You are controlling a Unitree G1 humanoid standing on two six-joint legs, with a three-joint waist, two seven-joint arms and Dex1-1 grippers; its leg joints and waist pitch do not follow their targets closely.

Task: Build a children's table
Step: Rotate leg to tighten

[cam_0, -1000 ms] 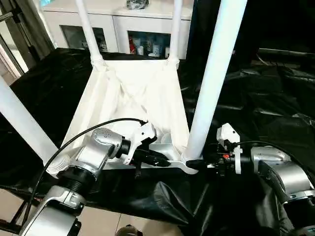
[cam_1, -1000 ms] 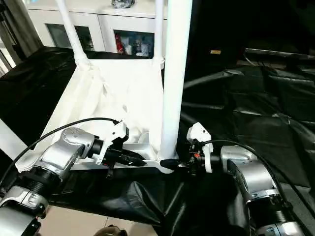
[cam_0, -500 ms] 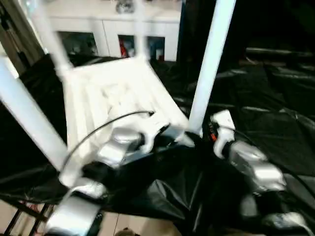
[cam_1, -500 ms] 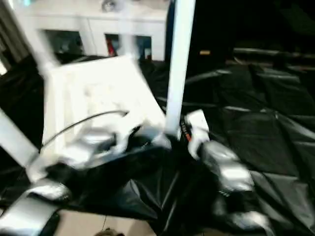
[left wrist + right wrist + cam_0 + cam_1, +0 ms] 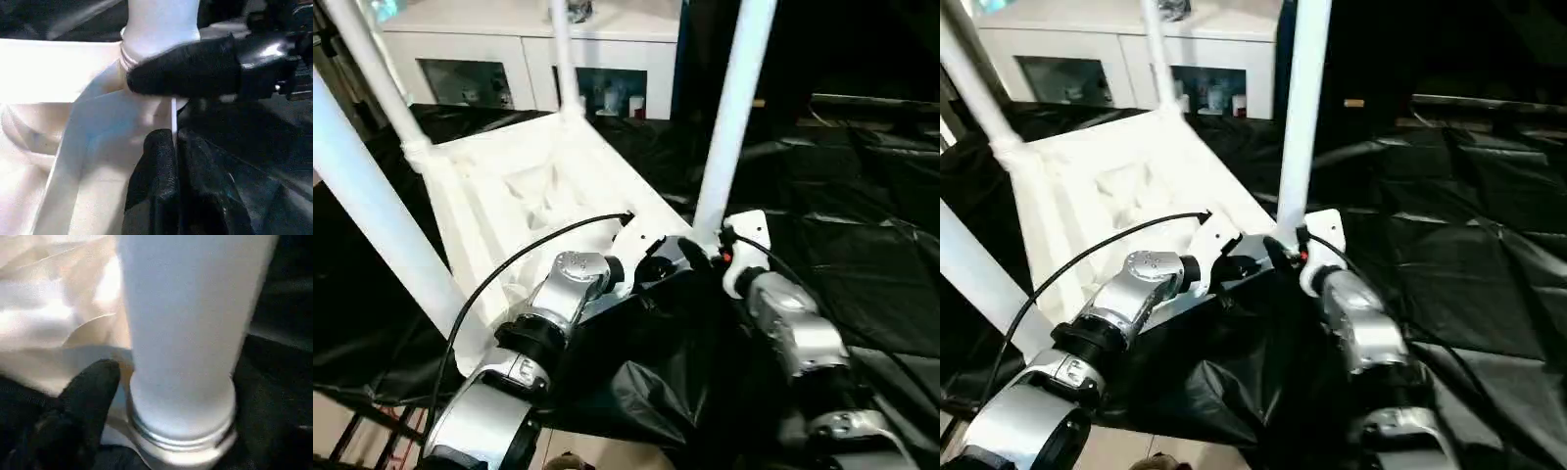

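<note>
While left pincer [image 5: 168, 171] pinches tabletop [image 5: 509, 186] rim.

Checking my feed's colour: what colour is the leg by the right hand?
White; the leg shows best in the right wrist view.

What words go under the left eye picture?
Both grippers meet at the near leg of the upside-down children's table.

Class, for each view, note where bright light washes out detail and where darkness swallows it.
Left eye view: the tabletop glares white and its ribs are faint, while the black drape shows only sheen along its folds. Left wrist view: the tabletop is washed out to plain white on one side. Right wrist view: the leg is evenly lit, and the drape beside it is near black.
</note>
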